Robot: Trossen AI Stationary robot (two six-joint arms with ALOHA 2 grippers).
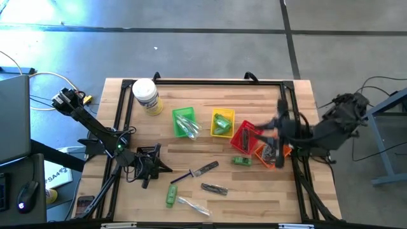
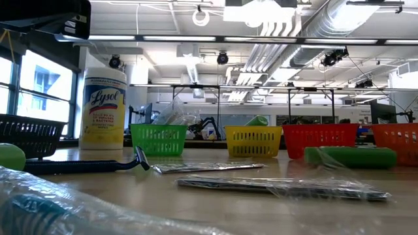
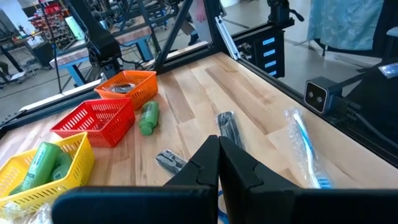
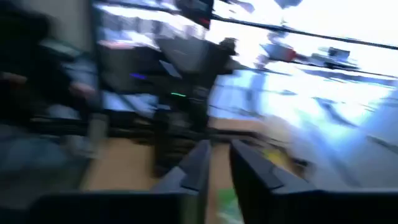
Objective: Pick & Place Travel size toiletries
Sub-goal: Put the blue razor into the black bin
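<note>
Operator, your right gripper (image 1: 278, 147) hangs over the orange mesh basket (image 1: 262, 152), grip unclear, while your left gripper (image 1: 147, 166) rests clenched.

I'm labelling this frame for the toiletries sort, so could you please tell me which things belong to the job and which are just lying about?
Part of the job:
- green tube
- clear packet
- blue razor
- two dark grey pieces
- green bottle

Just lying about:
- white Lysol jar
- computer mouse

Grey concrete floor (image 1: 210, 44) surrounds the wooden table (image 1: 191, 102); beyond the table, exposed ceiling ducts (image 2: 287, 29), strip lights and a window (image 2: 39, 85).
</note>
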